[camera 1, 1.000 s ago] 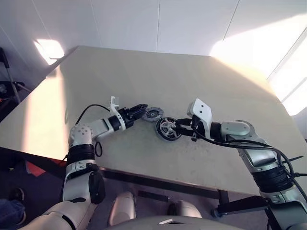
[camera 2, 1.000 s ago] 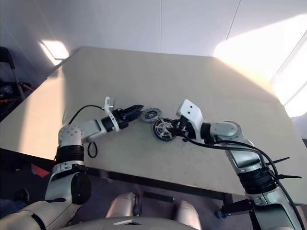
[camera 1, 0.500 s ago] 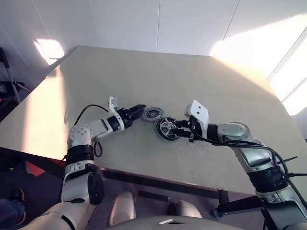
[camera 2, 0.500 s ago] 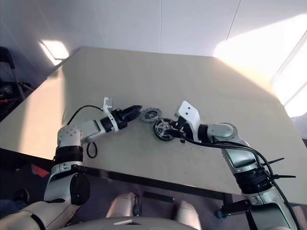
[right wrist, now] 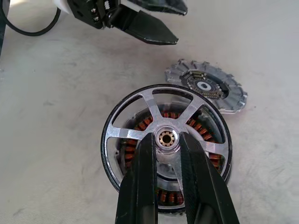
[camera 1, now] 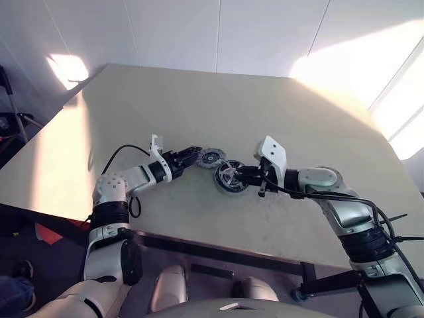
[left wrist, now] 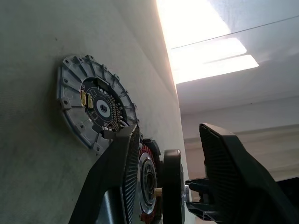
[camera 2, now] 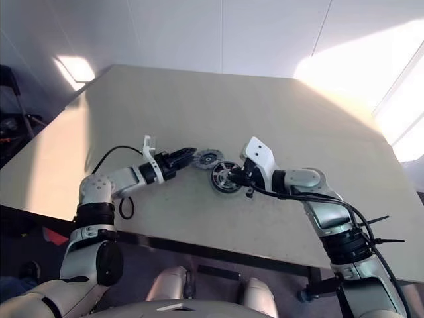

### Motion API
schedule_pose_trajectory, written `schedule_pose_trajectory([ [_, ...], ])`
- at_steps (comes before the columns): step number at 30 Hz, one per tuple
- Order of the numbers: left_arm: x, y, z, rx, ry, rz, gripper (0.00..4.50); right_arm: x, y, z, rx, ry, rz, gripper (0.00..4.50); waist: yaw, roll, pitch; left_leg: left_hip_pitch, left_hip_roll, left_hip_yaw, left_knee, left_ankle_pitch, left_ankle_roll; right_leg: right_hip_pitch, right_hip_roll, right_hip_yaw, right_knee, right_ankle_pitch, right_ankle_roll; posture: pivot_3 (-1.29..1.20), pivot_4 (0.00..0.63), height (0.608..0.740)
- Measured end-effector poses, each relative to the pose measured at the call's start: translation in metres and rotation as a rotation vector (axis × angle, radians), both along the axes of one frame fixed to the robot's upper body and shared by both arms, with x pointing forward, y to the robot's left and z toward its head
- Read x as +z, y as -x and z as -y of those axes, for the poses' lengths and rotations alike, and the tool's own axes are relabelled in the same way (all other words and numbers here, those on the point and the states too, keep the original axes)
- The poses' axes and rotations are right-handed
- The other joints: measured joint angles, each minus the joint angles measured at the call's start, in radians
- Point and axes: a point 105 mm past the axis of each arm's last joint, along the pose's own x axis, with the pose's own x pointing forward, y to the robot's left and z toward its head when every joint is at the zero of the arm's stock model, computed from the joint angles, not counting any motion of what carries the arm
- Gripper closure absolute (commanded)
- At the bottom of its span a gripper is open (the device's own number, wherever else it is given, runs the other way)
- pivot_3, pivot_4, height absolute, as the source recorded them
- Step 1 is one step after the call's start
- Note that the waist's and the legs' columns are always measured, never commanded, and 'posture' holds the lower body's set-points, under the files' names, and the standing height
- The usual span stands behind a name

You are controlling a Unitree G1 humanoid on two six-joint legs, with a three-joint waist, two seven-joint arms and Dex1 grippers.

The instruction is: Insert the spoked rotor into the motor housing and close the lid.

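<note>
Since the earlier frame, the right gripper (right wrist: 164, 154) has been narrowed onto the hub of the spoked rotor (right wrist: 164, 135), seated over the motor housing (right wrist: 211, 161) mid-frame. Beside the rotor, the lid (right wrist: 207, 90) is seen near the half-open, empty left gripper (camera 1: 192, 154).

Copper-red windings are seen through the silver-spoked, black-rimmed spoked rotor (right wrist: 166, 140); the ribbed grey lid (right wrist: 205, 91) is shown on a beige worktop (camera 1: 199, 106).
</note>
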Motion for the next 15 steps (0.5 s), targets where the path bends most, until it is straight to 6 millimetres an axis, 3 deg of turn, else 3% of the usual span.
schedule_pose_trajectory([
  [6,0.000,0.000,0.000,0.000,-0.004,-0.001,2.30,0.012,-0.006,-0.001,-0.002,-0.007,0.036,4.15,0.000,0.000,0.000,0.000,0.000,0.000,0.000,0.000,0.000,0.000,0.000,0.000,0.000,0.000,0.000,0.00,0.000,0.740],
  [15,-0.001,-0.003,-0.006,0.026,-0.027,0.006,2.30,-0.008,-0.007,0.004,-0.015,0.044,0.002,4.15,0.000,0.000,0.000,0.000,0.000,0.000,0.000,0.000,0.000,0.000,0.000,0.000,0.000,0.000,0.000,0.00,0.000,0.740],
])
